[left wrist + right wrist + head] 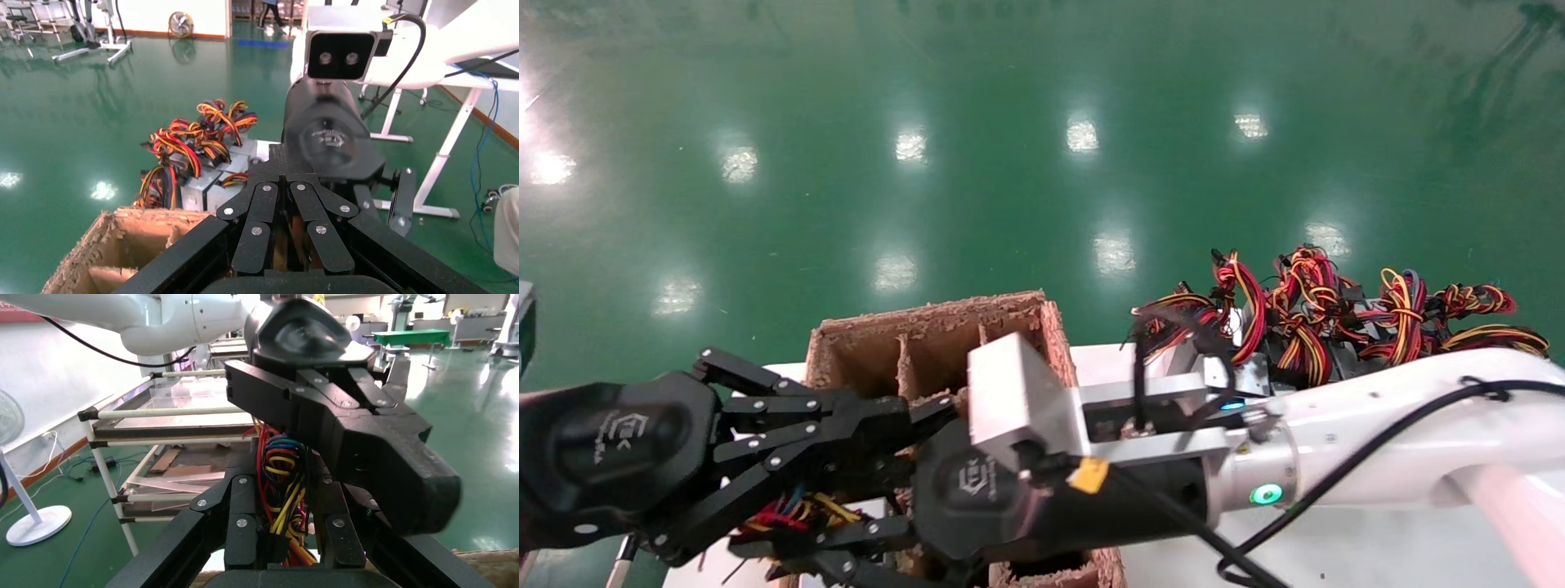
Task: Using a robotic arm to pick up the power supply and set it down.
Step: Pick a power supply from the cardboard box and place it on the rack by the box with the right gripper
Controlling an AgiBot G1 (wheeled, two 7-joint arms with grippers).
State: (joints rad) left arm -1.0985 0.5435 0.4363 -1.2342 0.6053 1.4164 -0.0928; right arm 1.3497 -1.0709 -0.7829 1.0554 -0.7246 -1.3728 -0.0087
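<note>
The robotic arm (1377, 425), white with a green-lit ring and a silver wrist block, reaches in from the right over the cardboard box. Its right gripper (805, 539) (284, 459) is shut on the red, yellow and black wire bundle (275, 478) (793, 510) of the power supply. The power supply's metal body is hidden. My left gripper (932, 416) (281, 165) comes in from the left just above the right one. Its fingers are shut with nothing between them, and it hangs over the box's dividers.
A brown cardboard divider box (928, 327) (116, 236) stands on the white table (1336, 555). Several more power supplies with tangled wires (1336, 318) (196, 165) are piled at the back right. Beyond lies green floor (1009, 163). A shelf rack (159, 416) stands beside.
</note>
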